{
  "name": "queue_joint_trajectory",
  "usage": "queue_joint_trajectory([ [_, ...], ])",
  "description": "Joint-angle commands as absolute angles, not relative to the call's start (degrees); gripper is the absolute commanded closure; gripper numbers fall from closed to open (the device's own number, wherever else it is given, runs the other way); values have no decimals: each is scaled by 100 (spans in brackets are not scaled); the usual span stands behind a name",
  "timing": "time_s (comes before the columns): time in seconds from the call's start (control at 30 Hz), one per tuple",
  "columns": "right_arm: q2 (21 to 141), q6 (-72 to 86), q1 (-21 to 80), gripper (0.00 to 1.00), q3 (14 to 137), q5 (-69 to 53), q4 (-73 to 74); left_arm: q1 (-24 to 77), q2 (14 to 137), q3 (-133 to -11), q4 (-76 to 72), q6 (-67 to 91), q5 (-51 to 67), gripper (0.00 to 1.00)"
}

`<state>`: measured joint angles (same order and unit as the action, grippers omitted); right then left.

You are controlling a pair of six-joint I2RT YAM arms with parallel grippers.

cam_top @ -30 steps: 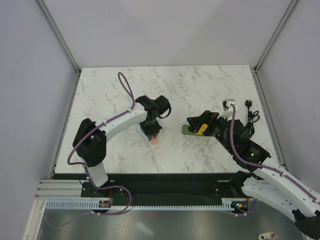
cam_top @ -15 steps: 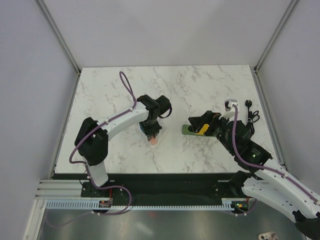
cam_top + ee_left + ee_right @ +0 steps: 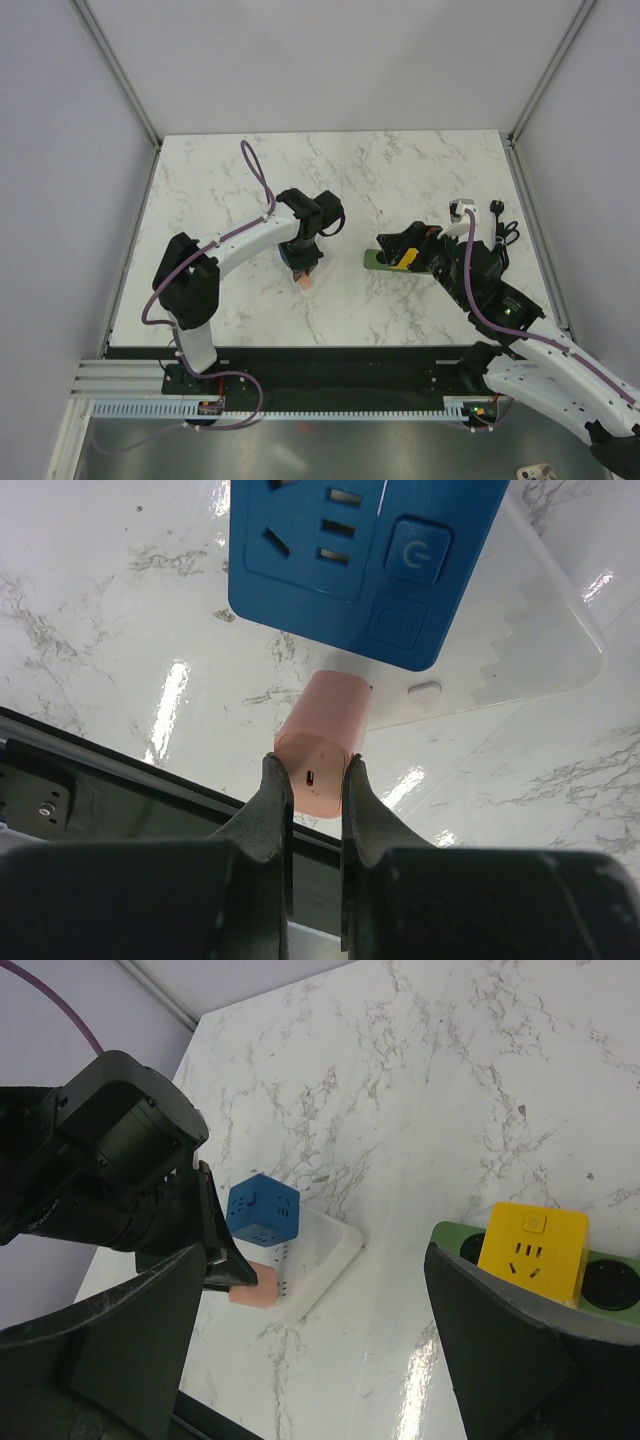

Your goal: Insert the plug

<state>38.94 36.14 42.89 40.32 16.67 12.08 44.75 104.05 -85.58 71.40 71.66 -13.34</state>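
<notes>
plug (image 3: 532, 1250): light, rigid, slick (judged); pinch flat sides | right gripper (image 3: 312, 1255) spread wide | left gripper (image 3: 313, 775) clamping pink block (image 3: 325, 725)

Between the black jaws of the left gripper (image 3: 312, 785) sits a salmon-pink block (image 3: 325, 720), and just beyond their tips a deep blue cube (image 3: 360, 560) with dark slots shows against a milky, see-through tray (image 3: 540, 640). By the right-hand jaw of the black right gripper (image 3: 315, 1330), a socket cube is bright yellow with dark slots, against a dark green strip (image 3: 612, 1285). Under both pairs of jaws the table (image 3: 480, 1080) is glossy white marble veined in grey.
</notes>
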Motion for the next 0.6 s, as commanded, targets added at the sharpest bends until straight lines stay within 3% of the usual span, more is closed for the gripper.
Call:
queue_joint_trajectory([
  [0.0,3823,3542,4280,2,4025,1819,1222,4491,10538,-8763,6899,7444,-1538,98],
  [0.57,3858,3542,4280,2,4034,1819,1213,4518,10459,-8710,6838,7453,-1257,98],
])
